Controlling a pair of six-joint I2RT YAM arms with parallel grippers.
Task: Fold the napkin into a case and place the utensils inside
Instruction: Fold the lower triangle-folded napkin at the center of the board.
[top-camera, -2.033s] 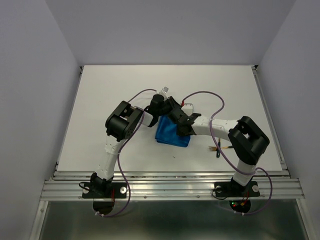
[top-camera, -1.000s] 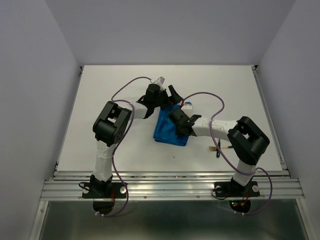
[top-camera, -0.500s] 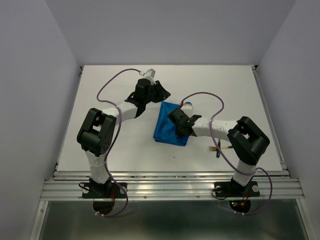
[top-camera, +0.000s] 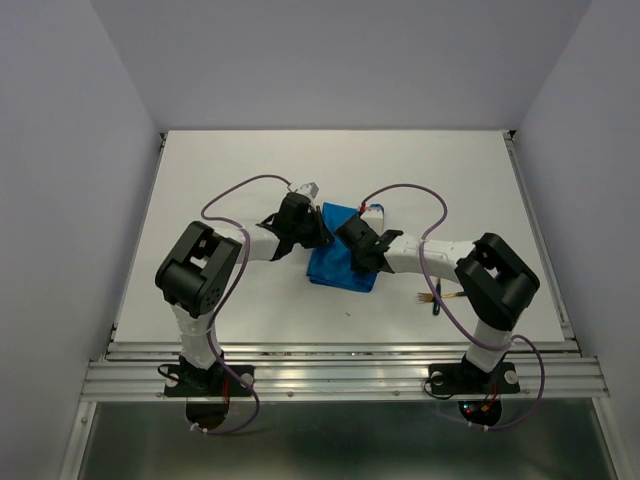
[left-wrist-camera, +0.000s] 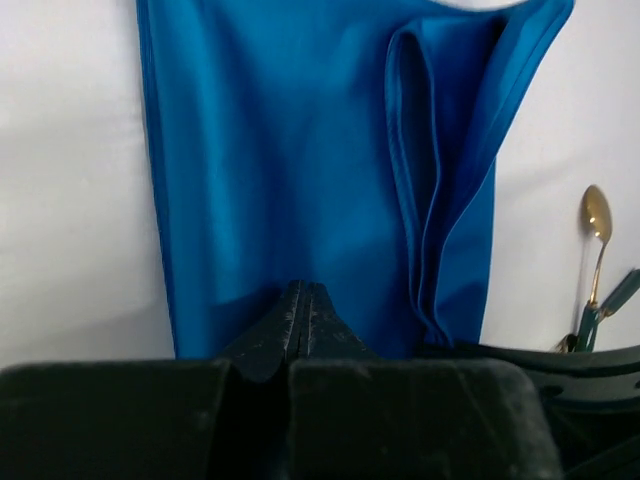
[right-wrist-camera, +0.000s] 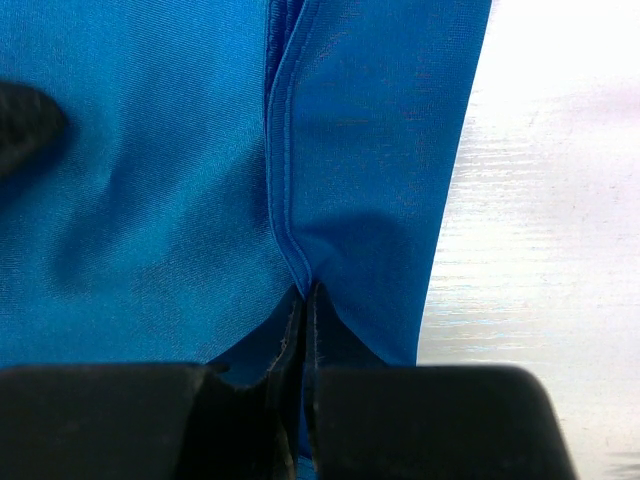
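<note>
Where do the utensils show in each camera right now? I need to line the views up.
Top external: the utensils lie on the table, right of the napkin, lower right of centre.
Left wrist: the spoon is at the right edge, past the napkin's folded side.
Right wrist: not in view.
Shared landmark: the blue napkin, seen in all three views.

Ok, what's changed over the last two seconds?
The left gripper swung away to the far left with its jaws open. It then came back and is now shut above the flat part of the napkin, holding nothing. The right gripper stayed shut on the napkin's fold, the napkin kept its place, and the utensils still lie untouched to its right.
</note>
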